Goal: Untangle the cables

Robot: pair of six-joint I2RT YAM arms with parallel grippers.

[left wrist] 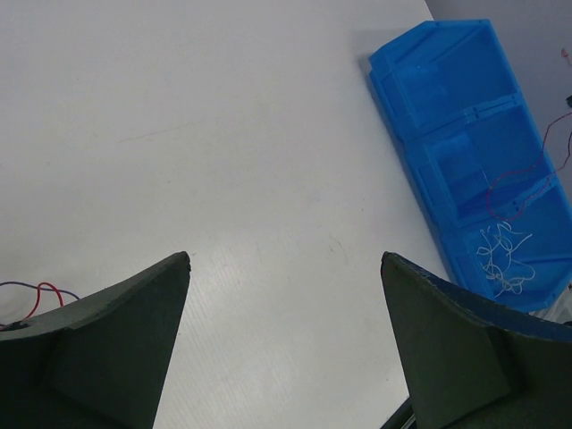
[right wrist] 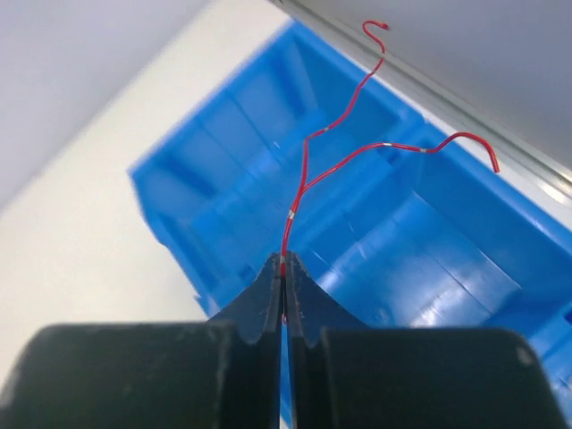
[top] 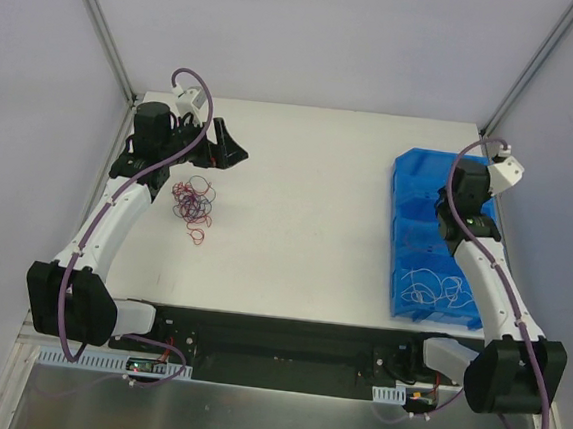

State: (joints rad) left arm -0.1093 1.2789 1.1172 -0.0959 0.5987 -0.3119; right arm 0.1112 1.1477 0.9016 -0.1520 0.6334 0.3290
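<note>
While the right gripper [right wrist: 283, 261] is pressing its two dark fingers [right wrist: 259, 299] fully together, it is gripping one thin red curly wire [right wrist: 302, 170] at the very tips. The wire is rising out from the fingertips and is splitting into two wavy ends, both free in the air. Just below and in front of this gripper, a blue plastic bin with three compartments [top: 417, 181] is lying on the white table [left wrist: 179, 107]. In the left wrist view the red wire is showing over the middle compartment. Behind the right gripper, towards the arm bases, a small heap of thin white curly wires [top: 439, 286] is resting in the nearest compartment.

The left gripper [left wrist: 284, 257] is standing wide open, with nothing between its fingers, and is pointing across the bare table surface. The knotted clump of thin red and dark purple wires [top: 192, 204] is lying on the table just beside this gripper, on the side towards the arm bases, apart from the fingers. One red and one dark strand of it are peeking out beside the gripper's left finger in the wrist view. The blue bin is lying well apart, far in front of the open fingers.
</note>
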